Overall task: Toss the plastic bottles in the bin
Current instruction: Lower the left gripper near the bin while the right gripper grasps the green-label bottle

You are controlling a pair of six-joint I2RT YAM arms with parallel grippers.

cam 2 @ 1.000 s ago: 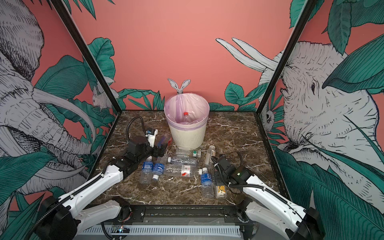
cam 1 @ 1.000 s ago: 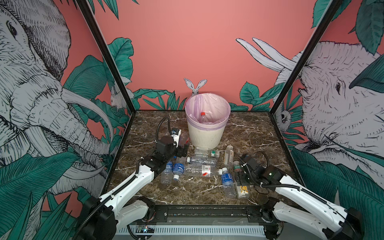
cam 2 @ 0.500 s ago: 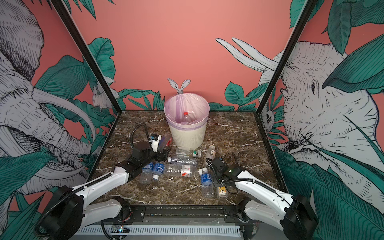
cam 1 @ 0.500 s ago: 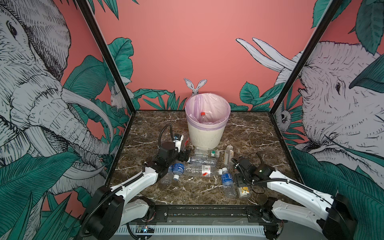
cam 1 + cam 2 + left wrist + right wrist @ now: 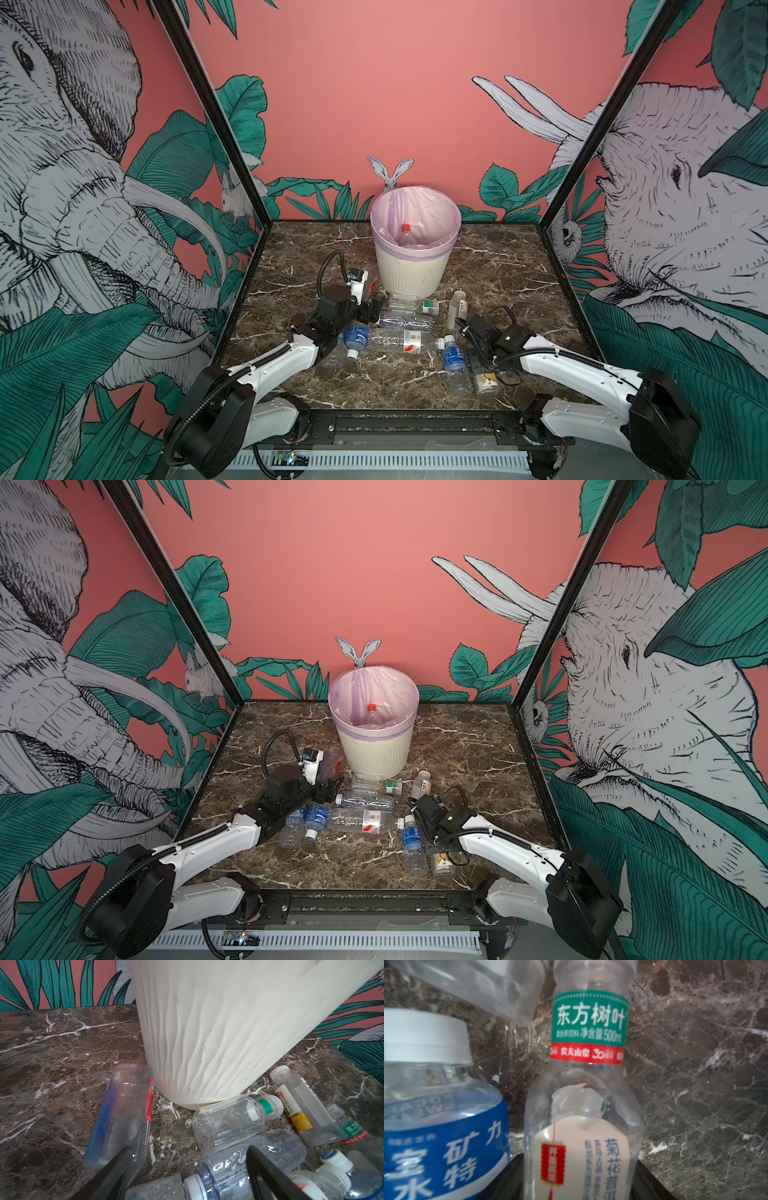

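Note:
The bin (image 5: 411, 274) (image 5: 374, 754) (image 5: 218, 1032), cream with a lilac liner, stands at the back middle with a red-capped bottle (image 5: 405, 232) inside. Several plastic bottles lie on the marble in front of it. My left gripper (image 5: 374, 309) (image 5: 332, 787) (image 5: 189, 1165) is open, low over the cap end of a clear white-capped bottle (image 5: 224, 1169) (image 5: 405, 322). There is a gap beside one finger. My right gripper (image 5: 478, 359) (image 5: 432, 839) (image 5: 579, 1169) is part open around a bottle with a green neck band and cream label (image 5: 583, 1122) (image 5: 486, 380), which lies on the table.
A flat bottle (image 5: 124, 1115) lies against the bin's left foot. A green-capped bottle (image 5: 228, 1122) and a white-yellow labelled one (image 5: 301, 1109) lie by its base. A blue-labelled bottle (image 5: 436, 1126) (image 5: 455, 365) touches the cream-labelled one. A long red-white labelled bottle (image 5: 403, 343) lies mid-table.
Both arms have sunk lower over the bottles. The left gripper came down toward the clear bottle with narrower jaws. The right jaws narrowed around the cream-labelled bottle.

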